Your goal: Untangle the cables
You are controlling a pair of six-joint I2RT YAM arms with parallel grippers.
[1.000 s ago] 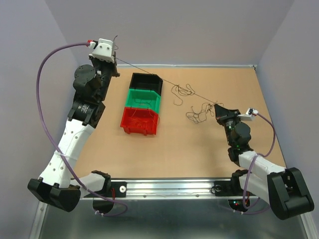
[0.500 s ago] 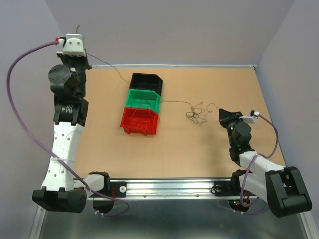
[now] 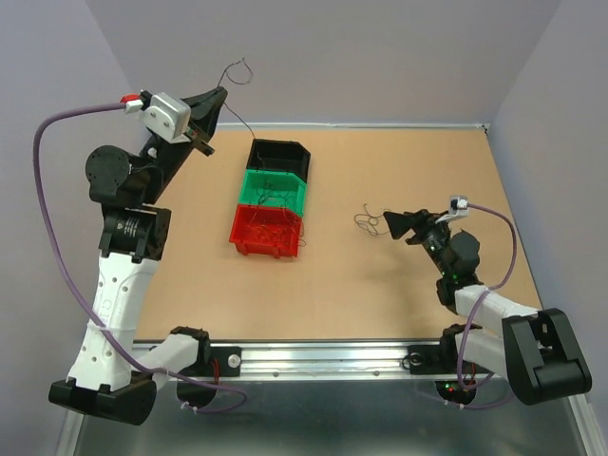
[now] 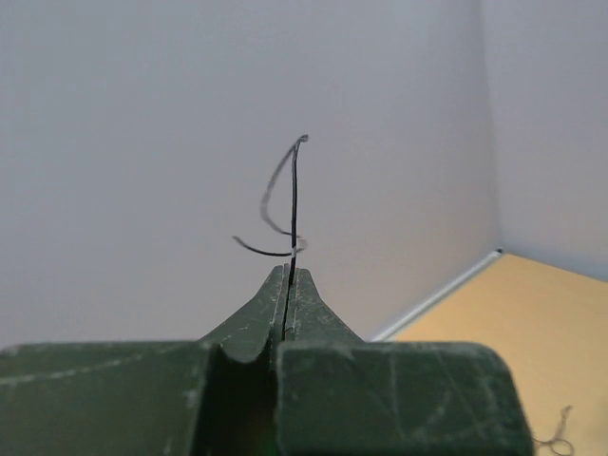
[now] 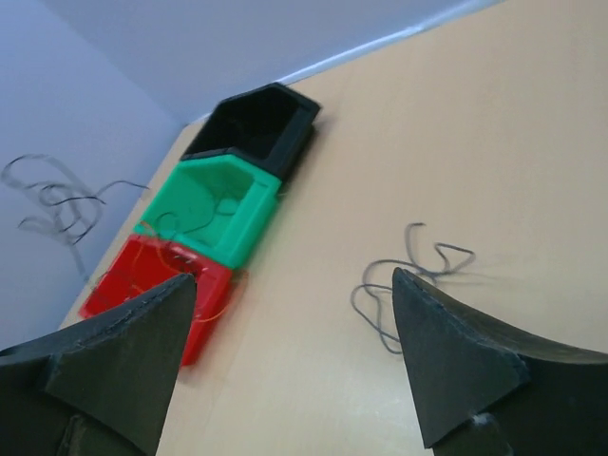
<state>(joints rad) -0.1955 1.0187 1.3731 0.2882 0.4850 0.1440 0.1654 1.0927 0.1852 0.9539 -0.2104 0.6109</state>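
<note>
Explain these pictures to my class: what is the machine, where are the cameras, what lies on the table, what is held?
Two robot arms stand at the near edge of a table. One picture looks down from above; the other two come from a camera on each wrist. The left gripper, raised, is shut on a thin dark wire. The right gripper is open and empty, near a loose wire tangle. A black bin, green bin and red bin sit in a row.

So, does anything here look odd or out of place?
Slightly. The left tool is shut on a dark wire, holding it high in the air with its end curling above the tip. A small tangle of wires lies loose on the table, just ahead of the open right tool.
</note>
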